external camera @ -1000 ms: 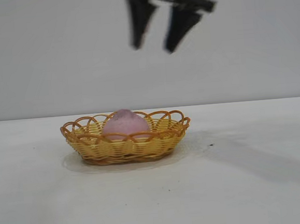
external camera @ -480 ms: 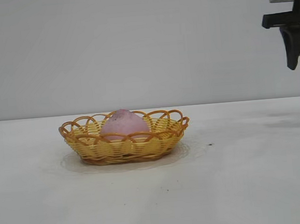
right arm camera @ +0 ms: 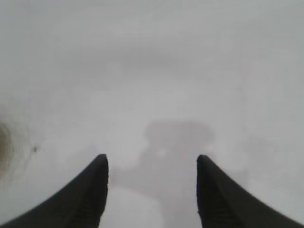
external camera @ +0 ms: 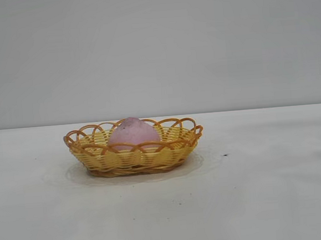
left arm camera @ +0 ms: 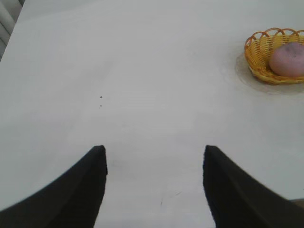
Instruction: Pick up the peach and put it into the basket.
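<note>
The dusty pink peach (external camera: 132, 133) sits inside the yellow wicker basket (external camera: 179, 146) with the orange-brown looped rim, on the white table. Both also show in the left wrist view, the peach (left arm camera: 288, 60) resting in the basket (left arm camera: 256, 57) far off. My left gripper (left arm camera: 154, 154) is open and empty over bare table, away from the basket. My right gripper (right arm camera: 152, 161) is open and empty above bare table, its shadow below it. Neither gripper shows in the exterior view.
The white table (external camera: 267, 200) spreads around the basket, with a small dark speck (external camera: 225, 155) to its right. A plain grey wall stands behind.
The right gripper has moved from above the basket off to the right and out of the exterior view. The peach and basket have stayed in place.
</note>
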